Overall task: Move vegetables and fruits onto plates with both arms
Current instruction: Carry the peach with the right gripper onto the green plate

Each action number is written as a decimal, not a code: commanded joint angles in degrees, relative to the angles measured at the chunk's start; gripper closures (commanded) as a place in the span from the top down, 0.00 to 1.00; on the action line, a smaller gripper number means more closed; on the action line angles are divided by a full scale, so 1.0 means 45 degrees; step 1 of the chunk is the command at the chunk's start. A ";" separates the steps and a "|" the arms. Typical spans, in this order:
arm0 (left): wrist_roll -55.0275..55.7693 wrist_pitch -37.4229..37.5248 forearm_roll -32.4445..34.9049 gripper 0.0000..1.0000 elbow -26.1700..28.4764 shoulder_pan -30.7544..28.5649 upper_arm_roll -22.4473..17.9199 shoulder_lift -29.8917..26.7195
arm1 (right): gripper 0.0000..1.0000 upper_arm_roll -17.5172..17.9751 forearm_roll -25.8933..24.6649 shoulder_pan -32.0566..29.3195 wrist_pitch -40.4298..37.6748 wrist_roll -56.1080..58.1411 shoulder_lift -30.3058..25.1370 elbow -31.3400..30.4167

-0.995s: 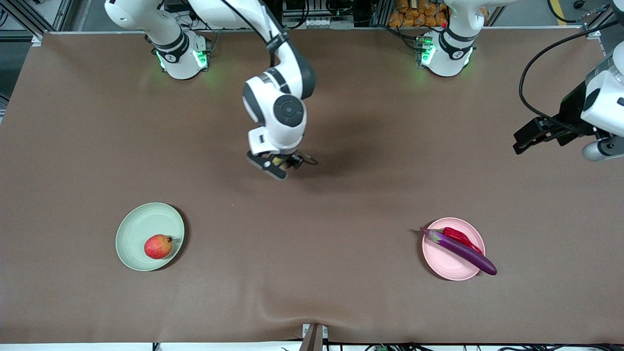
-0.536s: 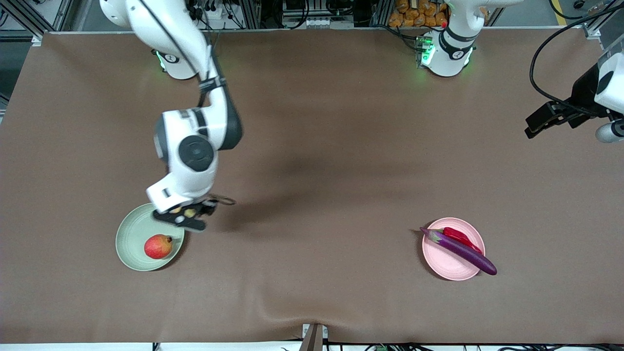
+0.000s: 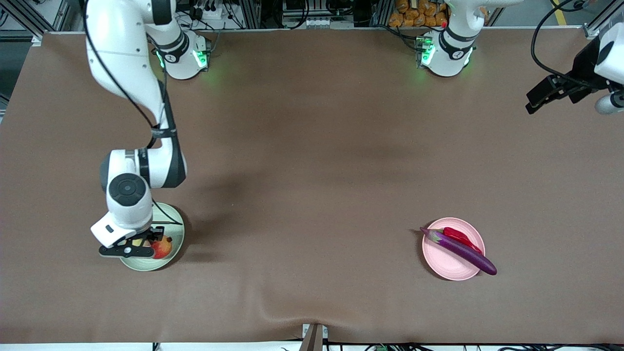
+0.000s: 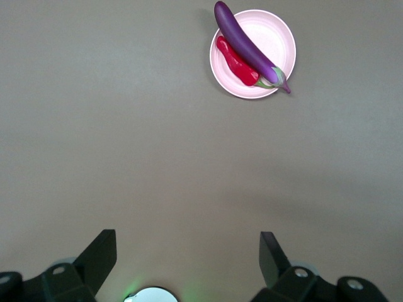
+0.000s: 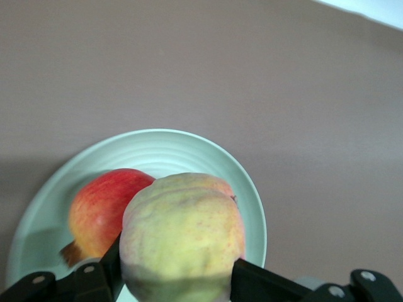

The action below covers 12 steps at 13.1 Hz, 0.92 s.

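My right gripper is shut on the yellowish-green peach-like fruit and holds it over the pale green plate, which also shows in the right wrist view. The red apple-like fruit lies on that plate, beside the held fruit; it shows in the right wrist view too. The purple eggplant and the red chili pepper lie on the pale pink plate, also in the left wrist view. My left gripper is open and empty, held high at the left arm's end of the table.
The brown table cover spreads between the two plates. The eggplant's end overhangs the pink plate's rim. The two arm bases with green lights stand along the table's edge farthest from the front camera.
My right arm has swung from the table's middle to over the green plate, carrying the peach-like fruit. My left gripper has drawn back a little toward the table's corner.
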State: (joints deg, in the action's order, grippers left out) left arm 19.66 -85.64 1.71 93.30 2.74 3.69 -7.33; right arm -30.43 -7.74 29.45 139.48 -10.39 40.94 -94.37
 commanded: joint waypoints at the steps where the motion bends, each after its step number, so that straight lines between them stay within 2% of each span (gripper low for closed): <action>1: -0.0538 -0.0031 0.0030 1.00 0.0477 0.0017 -0.0039 -0.0441 | 0.56 0.0981 -0.0175 -0.0977 0.0039 0.0724 -0.0269 -0.0103; 2: -0.0540 0.0008 0.0011 1.00 0.0457 0.0017 -0.0039 -0.0479 | 1.00 0.0981 -0.0155 -0.0939 -0.0019 0.0765 -0.0289 -0.0123; 7: -0.0540 0.0027 0.0010 1.00 0.0457 0.0055 -0.0020 -0.0499 | 1.00 0.1001 -0.0136 -0.0607 -0.1206 0.0745 -0.0950 -0.0143; 9: -0.0540 0.0027 0.0010 1.00 0.0457 0.0036 -0.0039 -0.0499 | 1.00 0.1040 -0.0097 -0.0335 -0.2338 0.0765 -0.1808 -0.0162; 12: -0.0540 0.0027 -0.0009 1.00 0.0477 0.0036 -0.0020 -0.0480 | 1.00 0.1508 -0.0058 -0.0274 -0.4621 0.0784 -0.3485 -0.0142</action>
State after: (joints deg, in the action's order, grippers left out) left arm 18.60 -85.64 1.71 94.52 2.87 3.71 -8.23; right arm -25.39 -7.71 28.46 124.02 -7.45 31.96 -93.11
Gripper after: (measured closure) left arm 0.000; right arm 0.000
